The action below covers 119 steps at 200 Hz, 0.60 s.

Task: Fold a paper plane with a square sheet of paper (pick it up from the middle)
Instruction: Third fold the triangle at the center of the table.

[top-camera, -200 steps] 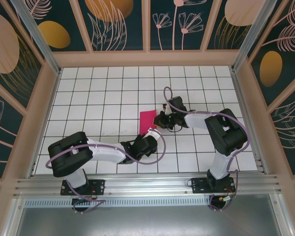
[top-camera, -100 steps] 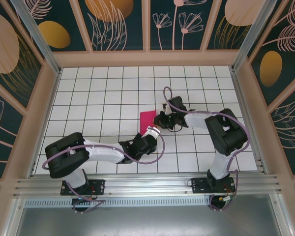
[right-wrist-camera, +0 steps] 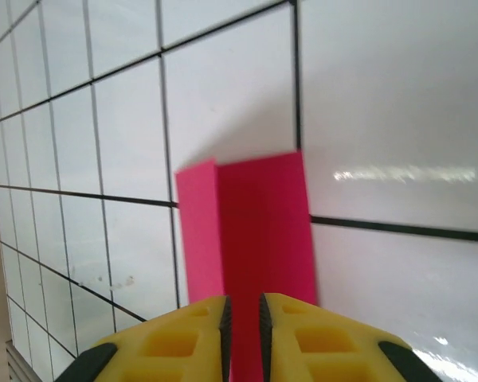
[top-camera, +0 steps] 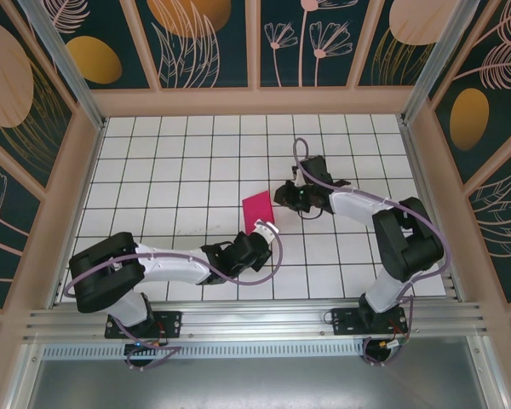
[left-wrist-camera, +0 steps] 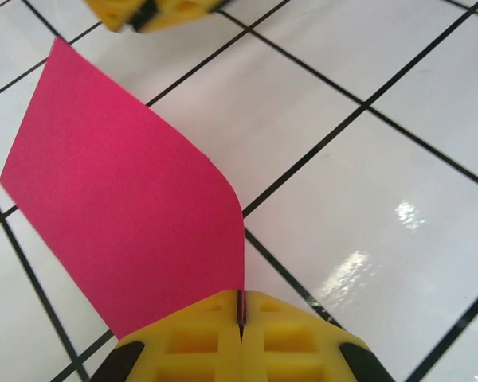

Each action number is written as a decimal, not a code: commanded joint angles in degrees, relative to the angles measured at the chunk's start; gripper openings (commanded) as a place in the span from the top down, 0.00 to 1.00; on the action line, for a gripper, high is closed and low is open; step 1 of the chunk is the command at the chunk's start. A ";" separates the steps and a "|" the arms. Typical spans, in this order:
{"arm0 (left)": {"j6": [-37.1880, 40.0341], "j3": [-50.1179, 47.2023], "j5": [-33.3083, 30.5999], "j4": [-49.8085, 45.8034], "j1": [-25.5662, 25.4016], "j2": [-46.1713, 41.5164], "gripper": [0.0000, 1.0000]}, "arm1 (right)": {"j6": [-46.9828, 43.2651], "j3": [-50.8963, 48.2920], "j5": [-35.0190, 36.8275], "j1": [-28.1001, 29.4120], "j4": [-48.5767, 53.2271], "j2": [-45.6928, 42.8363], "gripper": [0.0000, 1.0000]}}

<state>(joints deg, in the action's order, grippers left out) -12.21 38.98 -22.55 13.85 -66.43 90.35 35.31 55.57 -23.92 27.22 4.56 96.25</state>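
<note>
Left gripper (left-wrist-camera: 240, 309) pinches the folded magenta paper (left-wrist-camera: 119, 199) by its corner.
Right gripper (right-wrist-camera: 243, 318) hovers near it, jaws slightly parted, holding nothing.

No writing, label, brand, number or sign is legible in any view; the square sheet of paper (top-camera: 256, 210) is plain magenta. The tiled table (top-camera: 153, 170) bears only black grid lines; the wall panels (top-camera: 204, 43) carry leaf and flower drawings.

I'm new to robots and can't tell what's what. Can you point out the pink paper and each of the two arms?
Magenta-pink sheet of paper (top-camera: 257, 207): top view, its flat middle.
Left black-and-white robot arm (top-camera: 170, 268): top view, white forearm.
Right black-and-white robot arm (top-camera: 358, 206): top view, white forearm.
</note>
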 commanded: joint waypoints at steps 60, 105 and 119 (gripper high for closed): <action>0.39 -1.40 6.65 -2.71 -0.10 -2.71 1.00 | -6.83 8.51 -4.71 3.80 3.16 8.27 0.85; -0.34 -3.49 9.65 -1.94 1.05 -4.48 1.00 | -8.78 9.65 -2.49 5.12 6.26 12.25 0.85; -0.59 -3.99 11.52 -1.94 2.01 -4.61 1.00 | -10.47 10.46 -0.38 5.80 8.59 13.46 0.85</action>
<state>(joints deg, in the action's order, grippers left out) -12.23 36.27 -14.66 12.38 -65.89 87.07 28.42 63.44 -26.79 32.01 8.60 107.83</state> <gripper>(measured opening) 0.048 0.152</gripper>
